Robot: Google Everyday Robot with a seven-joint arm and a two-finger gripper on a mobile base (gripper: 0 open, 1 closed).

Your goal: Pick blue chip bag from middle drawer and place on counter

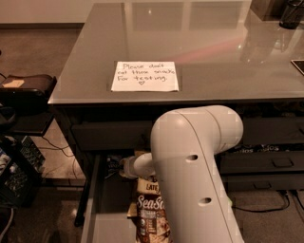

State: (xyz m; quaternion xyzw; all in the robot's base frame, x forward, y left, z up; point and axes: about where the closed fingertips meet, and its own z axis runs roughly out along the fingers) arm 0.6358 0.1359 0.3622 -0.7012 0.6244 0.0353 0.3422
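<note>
The middle drawer (88,209) stands pulled open below the counter (199,42), which carries a white handwritten note (145,76). My white arm reaches down from the right into the back left of the drawer. My gripper (115,166) sits there in the shadow under the counter edge, just left of the bags. Brown "Sea Salt" bags (149,213) lie along the drawer's middle, partly behind my arm. The blue chip bag is partly visible at my gripper's fingertips.
Closed dark drawer fronts (266,163) sit to the right. A black crate (14,180) and a dark box (26,88) stand on the left with cables on the floor. Dark objects (289,12) sit at the counter's far right corner.
</note>
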